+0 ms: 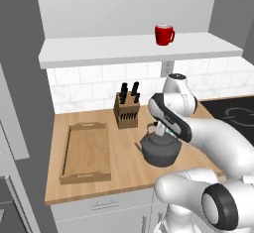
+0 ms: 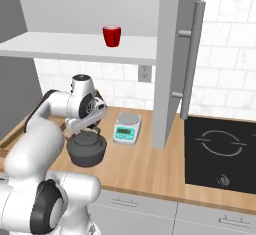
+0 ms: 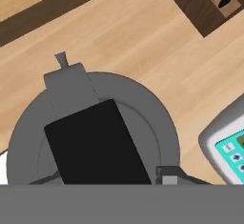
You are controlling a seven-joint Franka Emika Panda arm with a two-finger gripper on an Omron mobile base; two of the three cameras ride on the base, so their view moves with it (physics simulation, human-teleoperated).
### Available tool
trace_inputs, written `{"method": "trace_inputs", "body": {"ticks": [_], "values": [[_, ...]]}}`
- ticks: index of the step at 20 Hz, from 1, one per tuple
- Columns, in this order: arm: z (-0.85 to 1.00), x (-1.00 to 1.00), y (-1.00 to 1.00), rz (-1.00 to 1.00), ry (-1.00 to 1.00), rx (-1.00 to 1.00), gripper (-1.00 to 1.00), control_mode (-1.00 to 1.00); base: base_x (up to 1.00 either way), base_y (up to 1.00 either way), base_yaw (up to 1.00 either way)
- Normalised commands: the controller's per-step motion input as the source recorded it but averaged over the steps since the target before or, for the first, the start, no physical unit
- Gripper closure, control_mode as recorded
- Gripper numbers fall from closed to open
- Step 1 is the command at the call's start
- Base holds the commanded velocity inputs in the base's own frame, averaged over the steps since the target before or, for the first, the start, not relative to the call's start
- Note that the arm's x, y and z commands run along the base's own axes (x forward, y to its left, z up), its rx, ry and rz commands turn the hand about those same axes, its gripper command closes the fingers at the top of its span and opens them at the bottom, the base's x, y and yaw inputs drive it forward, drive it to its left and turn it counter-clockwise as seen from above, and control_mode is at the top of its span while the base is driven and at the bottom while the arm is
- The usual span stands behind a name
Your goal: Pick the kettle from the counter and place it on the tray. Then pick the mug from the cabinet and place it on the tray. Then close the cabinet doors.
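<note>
Left base view — your hand point(image 1: 158, 129) sits on the kettle point(image 1: 159, 151) on the desk point(image 1: 124, 162), tray point(image 1: 85, 152) well apart. Hand view: black handle point(image 3: 97, 144) in its lower middle; grip — cannot tell. Next: clamp, lift.

Soft, even, bright light everywhere. No glare seen. Only faint shadows seen on worktop point(image 1: 124, 152) under kettle point(image 1: 159, 150). Small shine seen on red mug point(image 1: 163, 34). Edges a bit jagged and soft. No bending at picture edges.
</note>
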Motion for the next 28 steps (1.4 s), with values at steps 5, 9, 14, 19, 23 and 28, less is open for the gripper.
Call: {"method": "trace_inputs", "body": {"ticks": [5, 9, 14, 19, 23, 28], "values": [[0.72, -0.34, 0.87, -0.18, 0.0, -0.17, 1.0, -1.0, 0.0, 0.0, 0.0], [0.27, -0.02, 0.68, -0.19, 0.06, -0.12, 1.0, -1.0, 0.0, 0.0, 0.0], [0.0, 0.0, 0.03, 0.0, 0.0, 0.0, 1.0, -1.0, 0.0, 0.0, 0.0], [0.21, 0.01, 0.5, -0.1, -0.08, 0.03, 1.0, -1.0, 0.0, 0.0, 0.0], [0.44, 0.01, 0.59, -0.18, -0.16, 0.05, 1.0, -1.0, 0.0, 0.0, 0.0], [0.28, 0.16, 0.54, -0.2, -0.09, 0.07, 1.0, -1.0, 0.0, 0.0, 0.0]]}}
